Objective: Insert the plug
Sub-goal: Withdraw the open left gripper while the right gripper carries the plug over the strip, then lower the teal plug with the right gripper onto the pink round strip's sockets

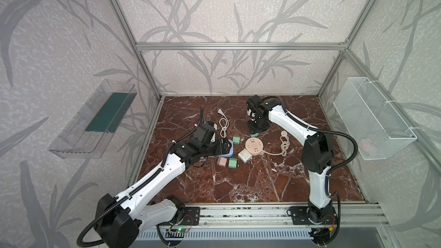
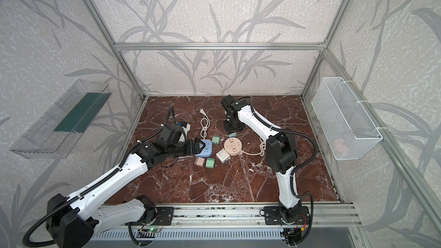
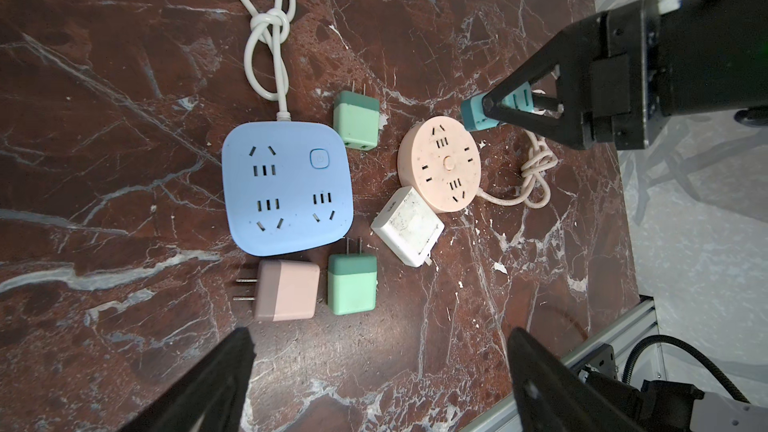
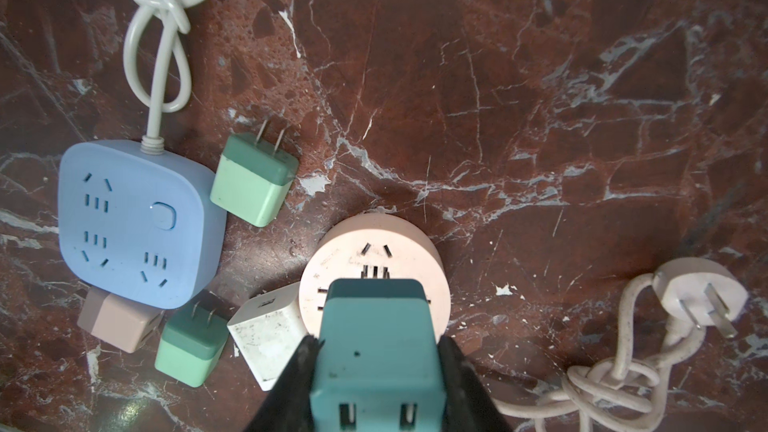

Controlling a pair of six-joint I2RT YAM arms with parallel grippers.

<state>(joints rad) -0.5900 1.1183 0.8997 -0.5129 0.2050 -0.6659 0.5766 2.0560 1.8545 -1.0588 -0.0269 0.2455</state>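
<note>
Work surface: red-brown marble-pattern tabletop (image 1: 250, 182), enclosed by an aluminium frame (image 1: 238, 46) and leaf-pattern walls (image 1: 214, 8). A clear plastic shelf (image 1: 95, 120) and a white wire basket (image 1: 374, 118) hang on opposite side walls. The right gripper (image 4: 377, 347) clamps the teal square plug (image 3: 473, 116) at the rim of the pink round socket strip (image 3: 439, 164). The left gripper (image 3: 380, 334) is spread wide, holding nothing.

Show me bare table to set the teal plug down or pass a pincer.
Bare: the wide front strip of marble table between the front rail and the loose plugs; also the far marble beyond the round pink socket. Crowded: around the blue power strip, ringed by plugs and the white adapter.
</note>
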